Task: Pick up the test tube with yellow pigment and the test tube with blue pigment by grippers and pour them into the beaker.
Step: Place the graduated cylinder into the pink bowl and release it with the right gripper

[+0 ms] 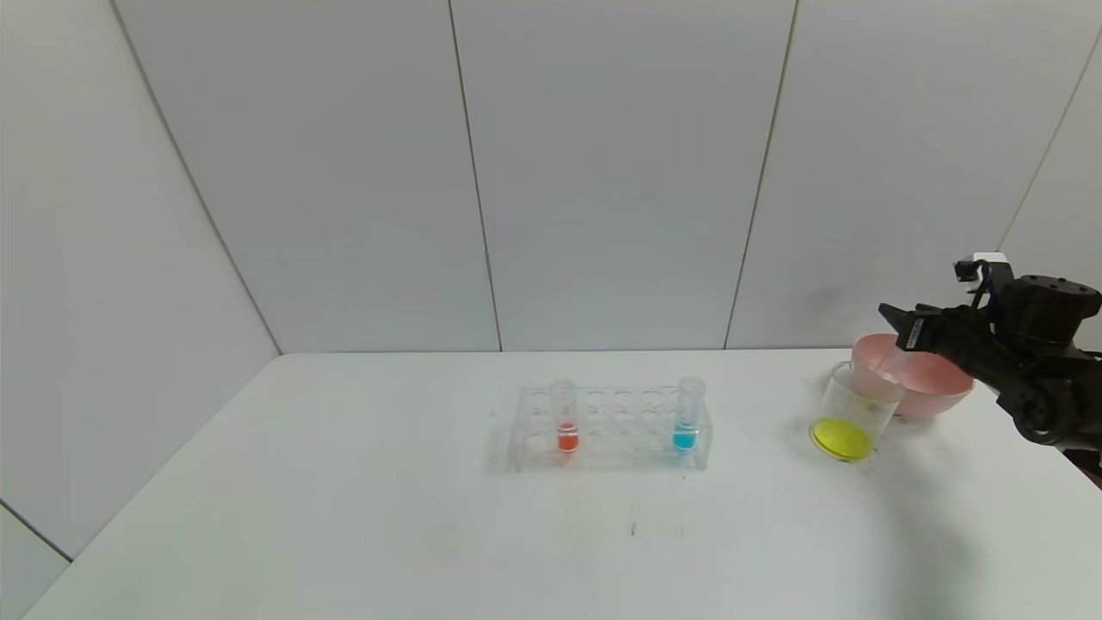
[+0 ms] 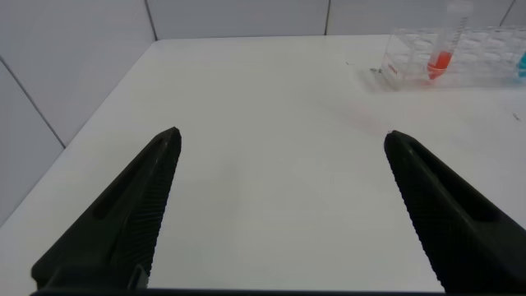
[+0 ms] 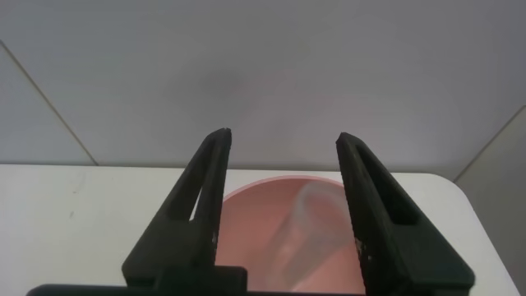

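right gripper [image 1: 895, 325] above pink bowl [image 1: 934, 383], jaws spread, clear tube [image 3: 308, 234] lying in the bowl

**Yellow in the beaker, blue tube upright**

The beaker [image 1: 848, 413] holds yellow liquid, just below-left of my right gripper's [image 1: 895, 327] spread jaws. The test tube with yellow pigment [image 3: 306, 234] looks clear and lies tilted beneath their gap. The test tube with blue pigment [image 1: 689, 413] stands upright, well to their left.
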Motion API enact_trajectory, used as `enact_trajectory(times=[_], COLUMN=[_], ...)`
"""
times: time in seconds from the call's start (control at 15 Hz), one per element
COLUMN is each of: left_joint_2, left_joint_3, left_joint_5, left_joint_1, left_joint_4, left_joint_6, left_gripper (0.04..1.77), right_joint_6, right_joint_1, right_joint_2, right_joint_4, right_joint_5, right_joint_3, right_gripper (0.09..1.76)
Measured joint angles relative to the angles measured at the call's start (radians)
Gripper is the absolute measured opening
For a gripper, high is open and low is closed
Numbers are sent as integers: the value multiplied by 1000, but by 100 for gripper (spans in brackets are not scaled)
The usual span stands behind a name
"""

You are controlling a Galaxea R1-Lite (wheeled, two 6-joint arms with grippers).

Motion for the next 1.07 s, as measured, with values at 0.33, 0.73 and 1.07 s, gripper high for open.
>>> enact_trajectory(times=[0.33,0.73,1.07], left_joint_2=[0,0,0], left_joint_3=[0,0,0], left_joint_5=[0,0,0], left_joint_1=[0,0,0], left_joint_4=[0,0,0], left_joint_6=[0,0,0], left_gripper=[176,176,176], right_joint_6=[0,4,24], right_joint_1=[25,208,401], right_joint_2=[3,-26,-93], right_joint_4=[0,3,-23], right_joint_5=[-30,-240,-402], right_joint_3=[-21,-24,87], right_gripper=[134,153,162])
